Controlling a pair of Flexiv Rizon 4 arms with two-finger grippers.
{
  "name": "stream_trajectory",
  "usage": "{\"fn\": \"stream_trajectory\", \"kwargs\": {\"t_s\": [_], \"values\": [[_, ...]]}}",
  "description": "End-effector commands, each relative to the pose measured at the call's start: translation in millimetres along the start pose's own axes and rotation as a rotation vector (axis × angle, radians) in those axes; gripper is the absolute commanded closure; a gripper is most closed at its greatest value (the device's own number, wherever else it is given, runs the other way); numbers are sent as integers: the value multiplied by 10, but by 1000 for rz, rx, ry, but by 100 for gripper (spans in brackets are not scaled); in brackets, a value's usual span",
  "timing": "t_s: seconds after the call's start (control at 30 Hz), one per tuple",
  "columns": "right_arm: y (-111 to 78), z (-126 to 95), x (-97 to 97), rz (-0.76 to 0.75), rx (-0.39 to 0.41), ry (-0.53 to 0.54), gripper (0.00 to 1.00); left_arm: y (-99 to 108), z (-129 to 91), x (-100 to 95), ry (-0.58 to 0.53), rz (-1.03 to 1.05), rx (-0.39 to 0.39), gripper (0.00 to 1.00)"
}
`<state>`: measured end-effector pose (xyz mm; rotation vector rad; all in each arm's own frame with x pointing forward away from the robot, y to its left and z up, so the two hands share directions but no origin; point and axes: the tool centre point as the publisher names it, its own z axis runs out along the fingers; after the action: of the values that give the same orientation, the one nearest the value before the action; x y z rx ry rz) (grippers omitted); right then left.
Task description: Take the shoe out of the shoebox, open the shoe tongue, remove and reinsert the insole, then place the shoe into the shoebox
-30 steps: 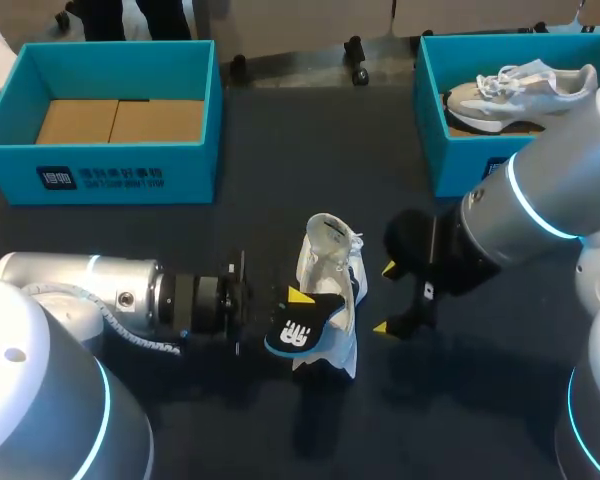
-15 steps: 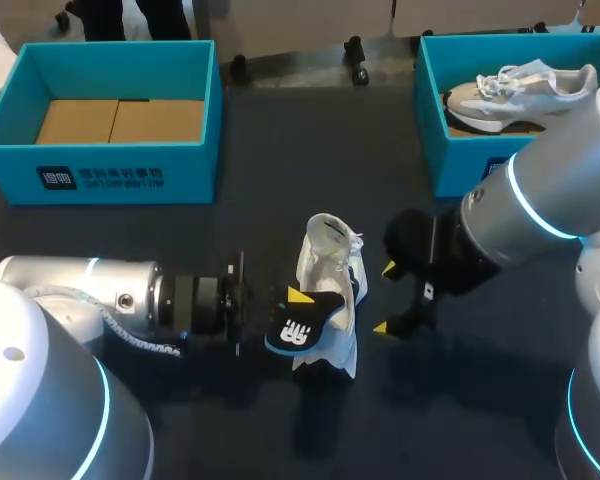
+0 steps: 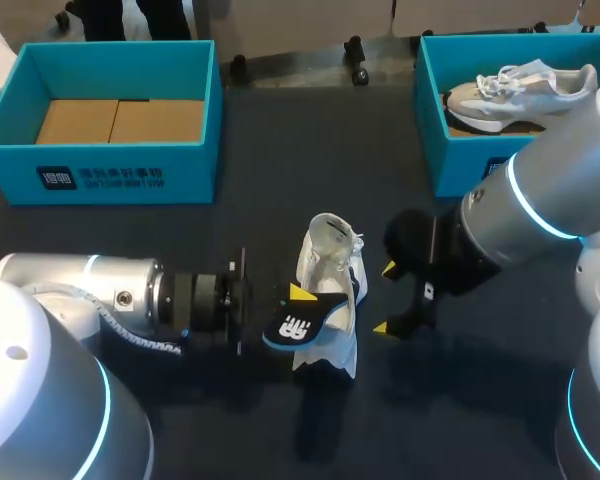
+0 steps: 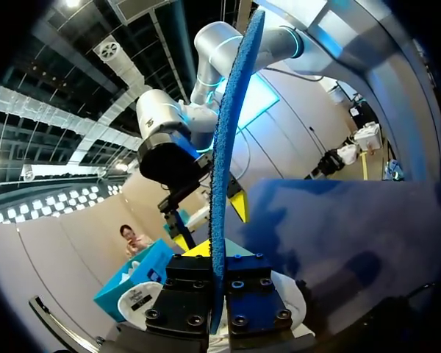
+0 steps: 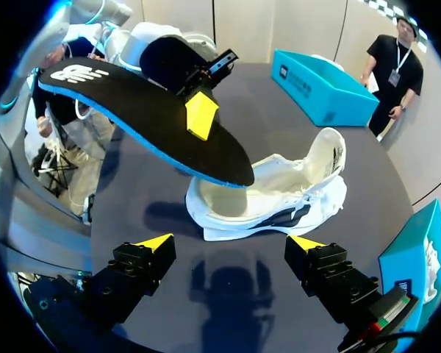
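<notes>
A white shoe (image 3: pixel 330 285) lies on the dark table, opening upward, also seen in the right wrist view (image 5: pixel 279 195). Just above its heel end my left gripper (image 3: pixel 296 299) is shut on the insole (image 3: pixel 302 324), which is black on top with a blue underside. In the left wrist view the insole (image 4: pixel 224 176) stands edge-on between the fingers of this gripper (image 4: pixel 219 276). In the right wrist view the insole (image 5: pixel 147 118) hovers over the shoe. My right gripper (image 3: pixel 384 297) is open beside the shoe's right side, holding nothing; in its own view (image 5: pixel 231 243) it faces the shoe.
A teal shoebox (image 3: pixel 100 175) with cardboard inside stands at the back left. A second teal box (image 3: pixel 460 160) at the back right holds another pale sneaker (image 3: pixel 525 88). Bare dark table surrounds the shoe.
The insole in my left gripper has risen slightly over the shoe. The right arm has kept still.
</notes>
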<state>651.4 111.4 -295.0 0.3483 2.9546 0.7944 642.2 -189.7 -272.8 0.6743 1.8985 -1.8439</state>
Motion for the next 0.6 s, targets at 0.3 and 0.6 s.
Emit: {"fn": "stream_trajectory", "kwargs": {"t_s": [0.3, 0.6], "values": [[-11, 0, 9, -1, -3, -1, 0, -14, 6, 21, 6, 1, -1, 100], [-11, 0, 9, -1, -3, -1, 0, 9, 67, 81, 6, 25, 0, 100]]}}
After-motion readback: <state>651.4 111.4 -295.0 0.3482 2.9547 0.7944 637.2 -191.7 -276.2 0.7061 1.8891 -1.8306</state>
